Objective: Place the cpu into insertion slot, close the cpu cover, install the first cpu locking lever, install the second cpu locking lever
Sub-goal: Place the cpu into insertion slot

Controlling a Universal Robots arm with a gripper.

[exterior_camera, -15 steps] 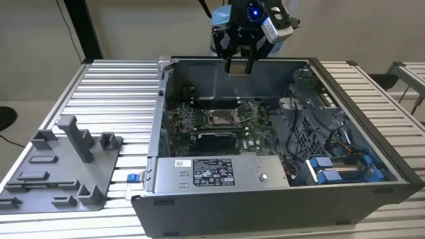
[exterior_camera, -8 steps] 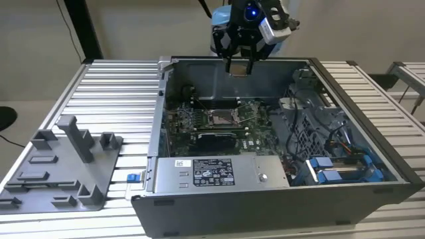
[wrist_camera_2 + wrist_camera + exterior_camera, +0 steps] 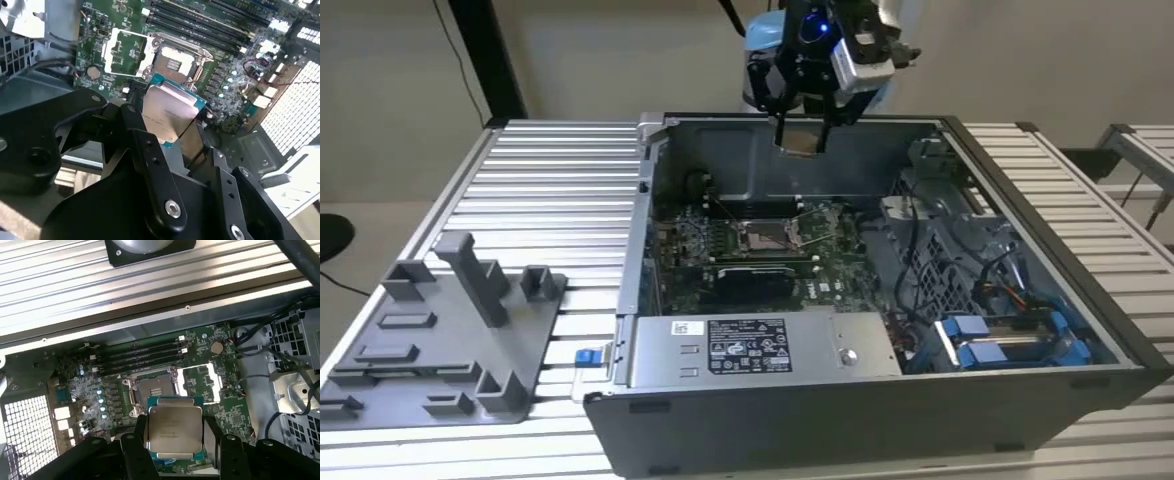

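My gripper (image 3: 801, 128) hangs over the rear wall of the open computer case (image 3: 627, 300), shut on the cpu (image 3: 801, 137). In both wrist views the cpu (image 3: 175, 430) (image 3: 167, 112) is a silvery square chip with a teal edge, clamped between two black fingers (image 3: 140, 435). It is held in the air above the green motherboard (image 3: 235, 410). Below it lies the insertion slot (image 3: 152, 390) (image 3: 175, 62) (image 3: 767, 237), its dark centre uncovered. The cpu cover (image 3: 202, 385) (image 3: 125, 52) is swung open and lies flat beside the slot.
A grey power supply box with a white label (image 3: 761, 345) lies along the case's front. Blue drive bays (image 3: 1001, 340) and cables (image 3: 921, 270) occupy the exterior view's right. Long black memory slots (image 3: 145, 355) run beside the socket. A grey fixture tray (image 3: 440, 340) rests outside on the ribbed table.
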